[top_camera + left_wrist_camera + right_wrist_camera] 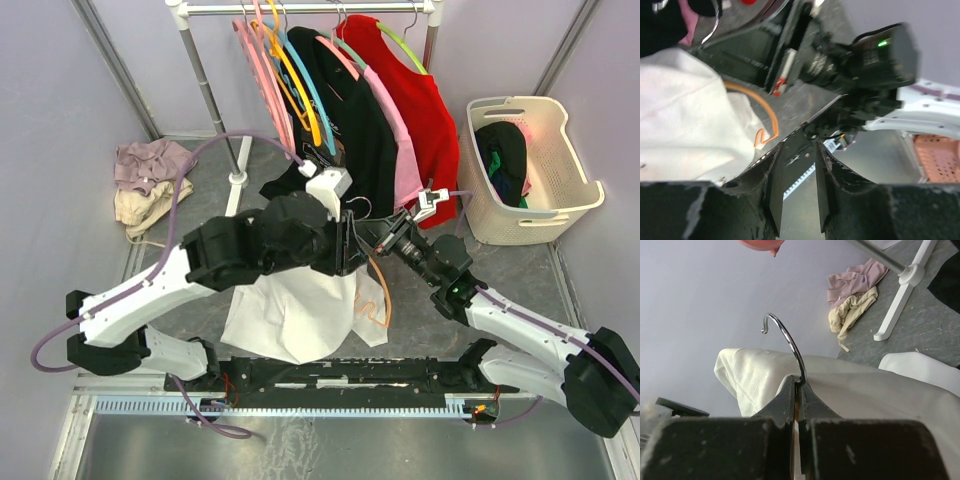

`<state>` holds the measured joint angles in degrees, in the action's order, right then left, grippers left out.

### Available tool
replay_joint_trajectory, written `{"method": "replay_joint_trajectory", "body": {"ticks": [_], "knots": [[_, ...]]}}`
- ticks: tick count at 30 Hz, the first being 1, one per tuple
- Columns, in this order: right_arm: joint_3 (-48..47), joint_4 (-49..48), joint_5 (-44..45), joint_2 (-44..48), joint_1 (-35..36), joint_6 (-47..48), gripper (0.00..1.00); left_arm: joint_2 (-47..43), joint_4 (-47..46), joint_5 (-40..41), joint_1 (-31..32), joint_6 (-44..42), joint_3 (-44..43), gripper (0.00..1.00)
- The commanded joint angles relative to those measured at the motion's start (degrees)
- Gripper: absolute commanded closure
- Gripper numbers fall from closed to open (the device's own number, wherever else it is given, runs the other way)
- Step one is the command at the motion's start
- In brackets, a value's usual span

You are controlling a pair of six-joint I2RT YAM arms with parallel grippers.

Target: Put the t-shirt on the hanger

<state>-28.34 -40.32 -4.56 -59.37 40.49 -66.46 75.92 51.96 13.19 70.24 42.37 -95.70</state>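
The white t-shirt hangs draped over the orange hanger, whose right end sticks out of the cloth. My right gripper is shut on the base of the hanger's metal hook and holds it up; the shirt spreads just behind its jaws. My left gripper is beside the hanger's top, to its left. In the left wrist view it is open and empty, with the shirt and an orange hanger loop off to its left.
A clothes rack at the back holds pink hangers and black, pink and red shirts. Its pole foot stands on the floor. A white laundry basket is at the right. A heap of clothes lies at the left.
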Motion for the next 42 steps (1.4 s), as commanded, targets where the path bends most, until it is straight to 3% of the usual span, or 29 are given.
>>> {"method": "replay_joint_trajectory", "body": {"ticks": [1,6,10,21,31,35,42], "knots": [[-0.9,-7.22,-3.35,2.42,0.34,-1.63,0.99,3.23,9.74,-3.2,0.98,-5.03,-14.61,0.63],[-1.51,-5.25,-6.86,3.9,0.42,-0.65,0.99,5.0,19.1,0.07,1.13,-7.46,-27.75,0.61],[-3.43,-2.67,-11.82,4.92,0.48,0.81,0.99,5.02,24.92,2.19,1.07,-8.24,-30.6,0.61],[-8.29,9.34,-21.37,10.11,0.73,7.55,0.99,-0.45,26.39,0.14,1.04,-7.62,-23.1,0.52],[-13.61,17.47,-27.57,10.79,2.07,12.61,0.99,-2.25,28.29,4.09,1.04,-7.11,-19.47,0.44],[-15.98,20.96,-28.12,10.16,3.41,15.32,0.99,-3.27,26.05,1.62,1.09,-7.71,-15.15,0.33],[-19.25,21.16,-27.41,7.77,5.71,16.76,0.99,-3.67,20.37,-4.11,1.05,-9.04,-7.92,0.33]]}}
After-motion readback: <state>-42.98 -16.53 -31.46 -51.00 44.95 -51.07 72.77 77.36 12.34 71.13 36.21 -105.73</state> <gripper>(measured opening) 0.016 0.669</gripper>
